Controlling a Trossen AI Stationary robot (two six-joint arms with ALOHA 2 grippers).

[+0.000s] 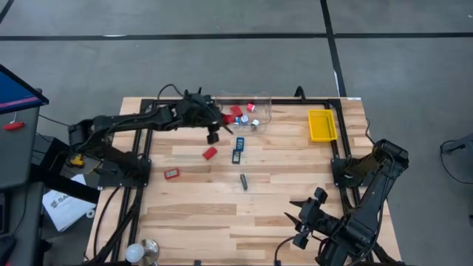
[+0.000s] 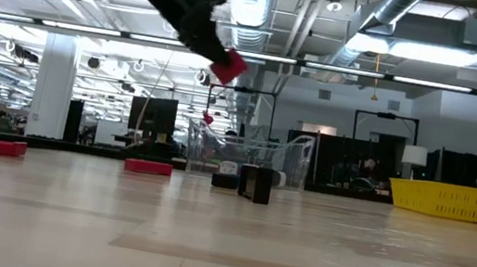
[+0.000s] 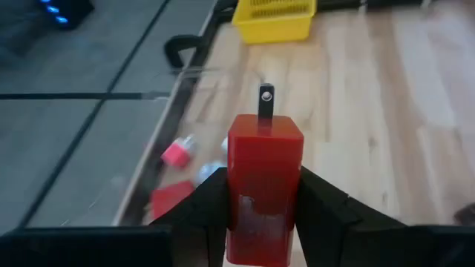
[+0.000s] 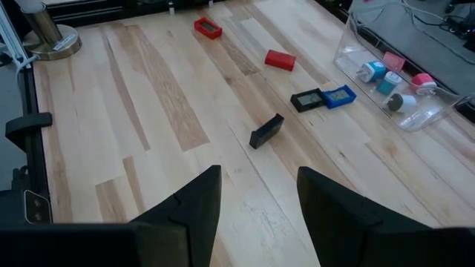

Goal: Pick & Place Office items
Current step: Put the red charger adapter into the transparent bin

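My left gripper point(image 1: 213, 134) is shut on a red block point(image 3: 263, 178) with a small metal prong, high above the table in the low view point(image 2: 229, 65), next to the clear tub point(image 1: 260, 103). On the table lie a red block point(image 1: 210, 153), a flat red piece point(image 1: 171, 174), a blue rectangle point(image 1: 239, 142), a black rectangle point(image 1: 236, 156) and a short dark stick point(image 1: 243, 181). Several small red and blue-and-white pieces lie in the tub point(image 4: 386, 78). My right gripper point(image 4: 256, 196) is open and empty near the table's near right corner point(image 1: 307, 218). My left gripper pinches the red block by its two opposite sides point(image 3: 236, 194) between its two fingers, at the end away from the prong point(image 3: 266, 100). The block sticks out forward beyond the fingertips. It is lifted clear of the table.
A yellow tray point(image 1: 321, 124) stands at the far right. A white bulb-like object point(image 1: 135, 253) and a metal disc point(image 1: 151, 246) sit at the near left corner. Bare wood lies between the loose pieces and my right gripper.
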